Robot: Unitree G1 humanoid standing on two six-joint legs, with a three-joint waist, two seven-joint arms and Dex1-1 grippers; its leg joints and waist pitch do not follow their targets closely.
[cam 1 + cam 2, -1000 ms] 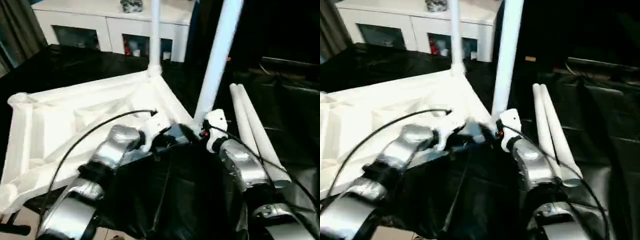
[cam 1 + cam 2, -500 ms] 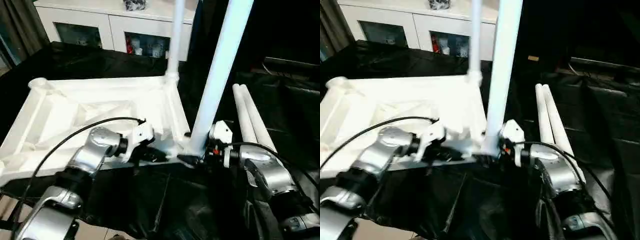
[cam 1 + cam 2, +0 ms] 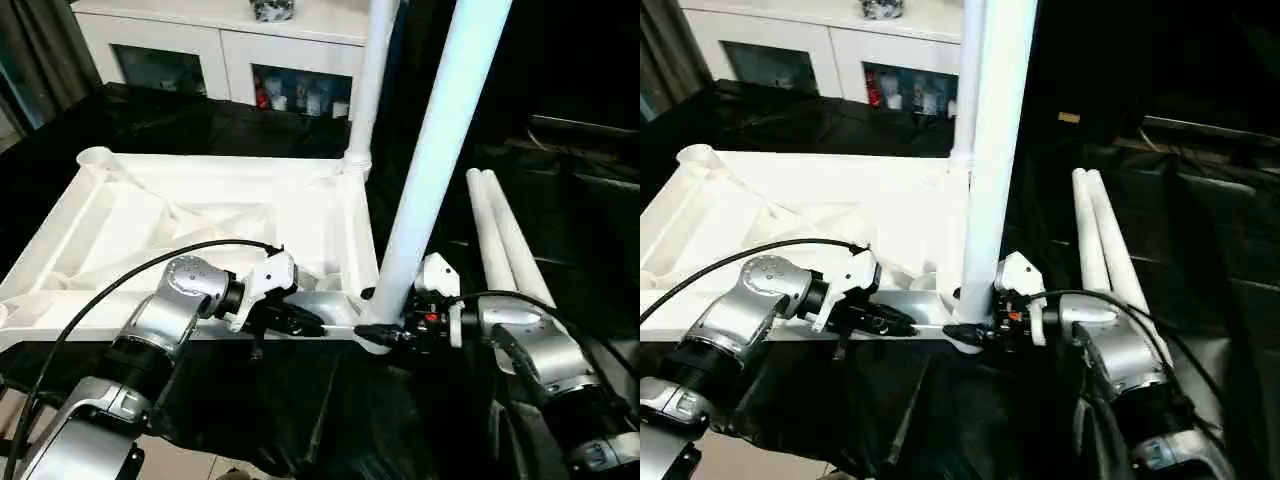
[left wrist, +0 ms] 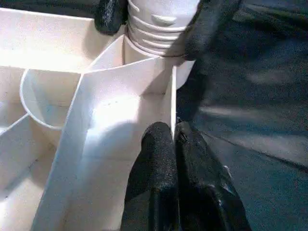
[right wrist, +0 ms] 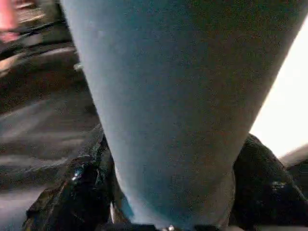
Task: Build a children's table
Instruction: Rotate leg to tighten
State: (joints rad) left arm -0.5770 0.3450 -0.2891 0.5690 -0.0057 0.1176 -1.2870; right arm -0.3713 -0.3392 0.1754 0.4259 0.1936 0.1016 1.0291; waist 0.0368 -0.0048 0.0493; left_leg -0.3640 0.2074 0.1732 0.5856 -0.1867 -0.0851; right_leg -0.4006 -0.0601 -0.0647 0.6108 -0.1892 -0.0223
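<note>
One tabletop (image 3: 200, 215) lies upside down on the black-draped work surface (image 3: 150, 125), ribbed underside facing up, and everything here gets placed against it. Count the legs: four in all. Two stand upright in the tabletop's corner sockets, the far leg (image 3: 368, 90) at the far right corner and the near leg (image 3: 435, 150) at the near right corner, rising out of the top of the head views. Two more, the spare legs (image 3: 505, 240), lie side by side on the black cloth just to the right of the tabletop, touching each other along their length.

Two grippers are at work, both at the tabletop's near right corner. The left gripper (image 4: 174, 142) has its two black fingers pressed together, pinching the thin near edge wall of the tabletop just beside the corner socket (image 4: 159, 33). The right gripper (image 3: 385, 335) comes in from the right, and its fingers (image 5: 82, 192) sit either side of the near leg's base; in the right wrist view the tube fills the space between them, so it is clamped on that leg right where it enters the socket.

Beyond the tabletop's far edge stands one white cabinet (image 3: 230, 45) with glass doors.
</note>
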